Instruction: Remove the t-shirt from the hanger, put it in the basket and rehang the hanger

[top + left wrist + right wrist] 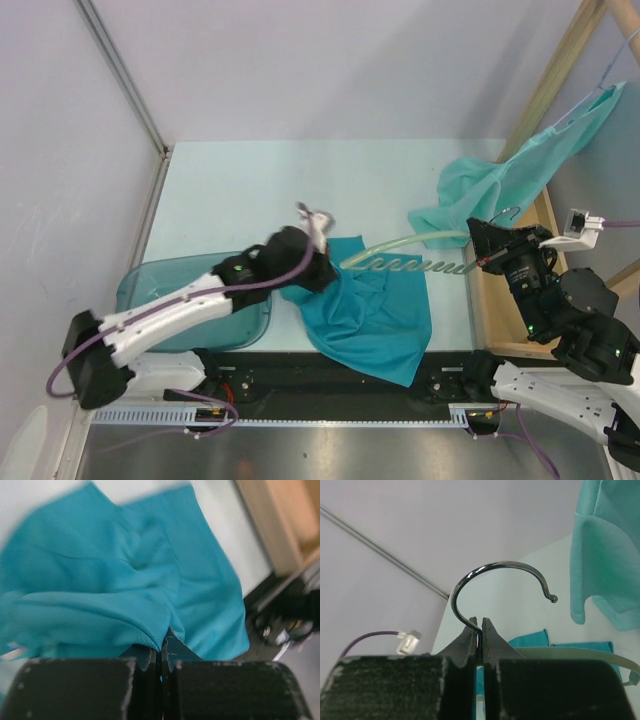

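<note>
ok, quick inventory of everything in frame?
t-shirt: 1, teal, crumpled at table centre-front
hanger: 1, pale green with metal hook, right of the t-shirt
garment: 1, mint green, draped from the wooden frame, far right
bin: 1, clear bluish, front left under the left arm
wooden frame: 1, light wood, right edge
table: 1, pale
left gripper: 1, black, shut on t-shirt edge
right gripper: 1, black, shut on hanger's hook
</note>
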### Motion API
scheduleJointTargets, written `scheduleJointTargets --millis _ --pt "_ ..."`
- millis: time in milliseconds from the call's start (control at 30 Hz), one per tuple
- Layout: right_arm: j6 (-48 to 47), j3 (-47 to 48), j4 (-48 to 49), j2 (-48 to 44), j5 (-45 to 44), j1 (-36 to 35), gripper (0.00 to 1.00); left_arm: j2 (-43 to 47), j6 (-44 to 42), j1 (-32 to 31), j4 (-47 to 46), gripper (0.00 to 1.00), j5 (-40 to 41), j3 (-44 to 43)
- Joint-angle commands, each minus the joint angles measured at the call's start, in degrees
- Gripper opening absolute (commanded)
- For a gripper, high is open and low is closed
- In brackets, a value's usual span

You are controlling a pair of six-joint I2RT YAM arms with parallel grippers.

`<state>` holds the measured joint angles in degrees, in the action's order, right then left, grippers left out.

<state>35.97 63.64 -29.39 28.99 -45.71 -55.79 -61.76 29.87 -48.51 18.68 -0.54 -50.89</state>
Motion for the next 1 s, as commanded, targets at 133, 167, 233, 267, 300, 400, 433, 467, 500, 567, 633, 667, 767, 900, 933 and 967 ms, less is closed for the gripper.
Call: scheduleJointTargets --millis 133,167,233,267,300,400,433,467,500,567,633,667,767,900,933,967 --pt "5.08 0.52 0.74 -6.14 -4.47 0.42 0.00 -11.37 -4.82 -14.77 -2.67 0.38 -0.33 -3.27" --pt "5.08 0.52 0.56 -6.75 -4.38 0.42 0.00 -11.28 -4.38 -14.86 -4.51 0.55 -0.60 -2.29" --pt "5.08 0.61 0.03 -7.11 -4.47 0.42 0.00 -11.19 -4.73 -14.95 -5.58 0.84 -1.39 -0.44" --pt "5.17 0.52 -0.23 -7.20 -4.65 0.42 0.00 -11.28 -5.69 -15.03 -6.02 0.97 -1.49 -0.09" --pt "5.25 0.35 -0.67 -7.54 -4.65 0.42 0.00 -11.37 -6.31 -15.12 -6.02 1.00 -1.57 0.18" --pt "5.69 -0.44 -0.41 -7.98 -5.09 0.42 0.00 -12.07 -8.68 -15.47 -4.88 1.00 -1.57 0.36" --pt "5.69 -1.05 -0.15 -8.07 -5.17 0.42 0.00 -12.33 -9.21 -15.65 -4.18 1.00 -1.40 0.36" --pt "5.69 -1.32 0.12 -8.25 -5.17 0.33 0.00 -12.42 -10.17 -15.82 -3.83 1.00 -1.14 0.36" --pt "5.69 -1.67 0.73 -8.16 -5.17 0.33 0.00 -12.68 -10.61 -16.09 -3.56 1.00 -0.61 0.53" --pt "5.61 -1.76 1.17 -7.99 -5.00 0.33 0.00 -12.69 -11.32 -16.18 -3.73 1.00 -0.61 1.06" --pt "5.69 -1.59 1.70 -7.11 -4.47 0.24 0.00 -13.12 -11.76 -16.26 -5.04 1.00 -0.35 2.20" --pt "5.87 -1.59 1.79 -6.76 -3.86 0.33 0.00 -13.56 -12.37 -16.26 -5.66 1.00 -0.95 2.55" --pt "6.22 -1.67 2.32 -5.70 -2.63 0.33 0.00 -16.72 -13.43 -16.44 -6.46 1.00 -2.71 2.64" --pt "6.05 -1.59 3.10 -5.26 -2.19 0.24 0.00 -22.52 -15.97 -17.40 -5.32 1.00 -4.47 0.89" --pt "6.05 -1.59 3.19 -5.35 -2.19 0.24 0.00 -23.57 -17.20 -18.10 -4.53 1.00 -4.30 0.01" --pt "5.96 -1.67 3.28 -5.35 -2.19 0.33 0.00 -25.76 -17.56 -18.46 -4.00 1.00 -4.04 -0.43"
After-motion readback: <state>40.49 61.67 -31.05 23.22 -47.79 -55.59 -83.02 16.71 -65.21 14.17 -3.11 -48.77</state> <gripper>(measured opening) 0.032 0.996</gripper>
